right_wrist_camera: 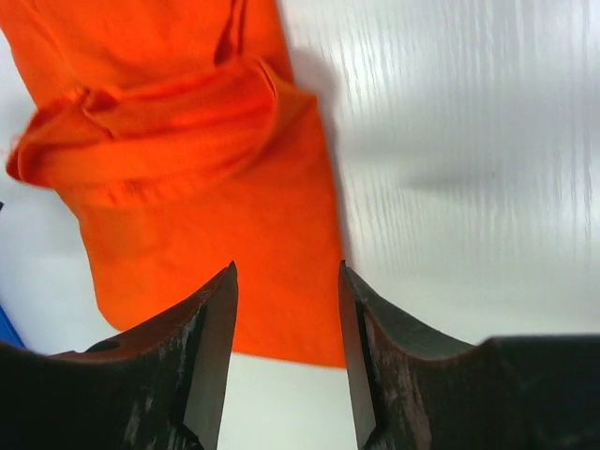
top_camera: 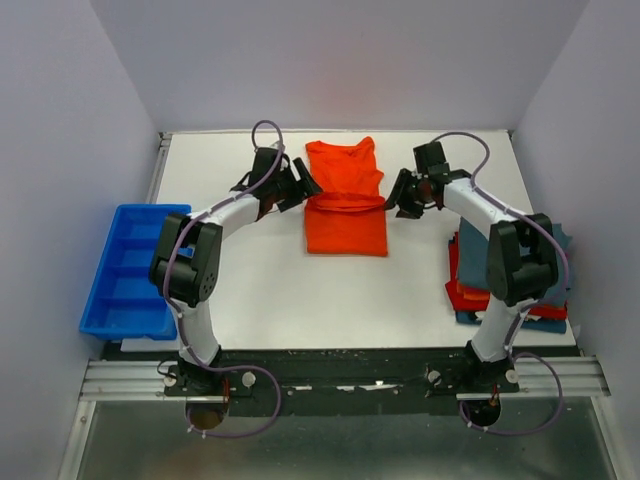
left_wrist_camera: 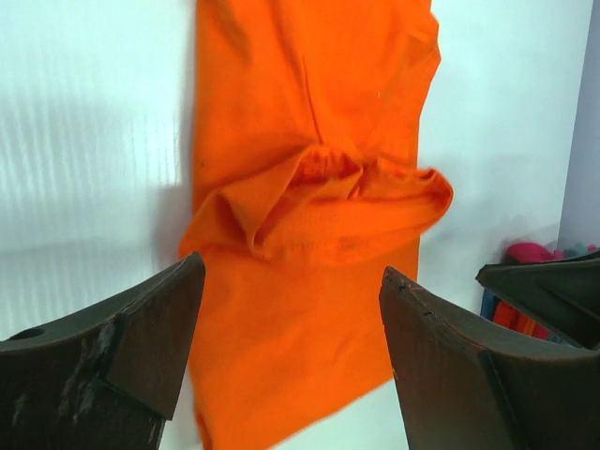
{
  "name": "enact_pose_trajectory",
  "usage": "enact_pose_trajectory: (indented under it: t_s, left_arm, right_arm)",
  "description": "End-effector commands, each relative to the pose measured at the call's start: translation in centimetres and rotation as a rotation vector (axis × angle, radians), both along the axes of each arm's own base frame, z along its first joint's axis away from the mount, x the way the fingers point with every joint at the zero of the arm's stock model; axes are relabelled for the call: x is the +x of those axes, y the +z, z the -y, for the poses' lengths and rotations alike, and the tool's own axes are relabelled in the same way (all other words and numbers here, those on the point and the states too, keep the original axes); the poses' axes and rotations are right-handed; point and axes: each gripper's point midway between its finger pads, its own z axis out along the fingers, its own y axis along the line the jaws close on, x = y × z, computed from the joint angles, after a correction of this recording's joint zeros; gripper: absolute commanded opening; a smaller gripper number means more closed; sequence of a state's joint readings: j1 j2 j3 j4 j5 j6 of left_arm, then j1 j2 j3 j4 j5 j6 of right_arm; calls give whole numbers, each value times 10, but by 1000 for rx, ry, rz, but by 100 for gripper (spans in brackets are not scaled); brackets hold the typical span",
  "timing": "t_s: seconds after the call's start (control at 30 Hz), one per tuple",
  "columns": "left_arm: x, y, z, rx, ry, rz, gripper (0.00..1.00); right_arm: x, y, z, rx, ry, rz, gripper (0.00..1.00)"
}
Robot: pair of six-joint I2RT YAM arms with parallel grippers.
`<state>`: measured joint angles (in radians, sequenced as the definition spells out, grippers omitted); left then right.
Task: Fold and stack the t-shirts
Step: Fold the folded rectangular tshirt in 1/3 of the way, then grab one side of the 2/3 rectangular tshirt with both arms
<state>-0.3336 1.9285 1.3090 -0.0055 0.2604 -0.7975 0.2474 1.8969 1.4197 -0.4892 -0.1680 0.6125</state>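
Note:
The bright orange-red t-shirt (top_camera: 345, 198) lies partly folded at the table's far middle, its lower part doubled over the upper in a rumpled fold. It also shows in the left wrist view (left_wrist_camera: 309, 216) and the right wrist view (right_wrist_camera: 187, 159). My left gripper (top_camera: 306, 186) hovers at the shirt's left edge, open and empty (left_wrist_camera: 291, 281). My right gripper (top_camera: 396, 200) hovers at the shirt's right edge, open and empty (right_wrist_camera: 286, 272). A stack of folded red, teal and blue t-shirts (top_camera: 470, 290) lies at the right, partly hidden by my right arm.
A rigid blue plastic bin (top_camera: 128, 270) stands at the table's left edge. The white table (top_camera: 330, 300) is bounded by grey walls at the back and sides.

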Motion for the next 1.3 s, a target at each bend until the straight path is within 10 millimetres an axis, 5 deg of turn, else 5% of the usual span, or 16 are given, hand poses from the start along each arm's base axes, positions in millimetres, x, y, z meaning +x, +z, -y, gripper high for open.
enact_pose_trajectory:
  t_s: [0.0,0.17,0.33,0.8,1.03,1.27]
  left_arm:
    - [-35,25,-18,32,12,29,85]
    - [-87,-5,-21,8,5,-68,76]
    - [-117,-23,-3,-43,-45,-115,69]
    - [-123,-48,3,-24,-66,-183,61]
    - [-132,-56,-1,-7,-64,-214,59]
    - [-137,-68,1,-15,-74,-257,54]
  right_arm:
    - [-34,8,4,25,24,27,53]
    - [-82,-17,-3,73,73,-30,49]
    - [-98,-32,-7,90,101,-65,45]
    - [-106,-74,-11,90,104,-160,39]
    - [-111,-77,-11,96,103,-168,8]
    - [-109,-69,-11,98,112,-146,5]
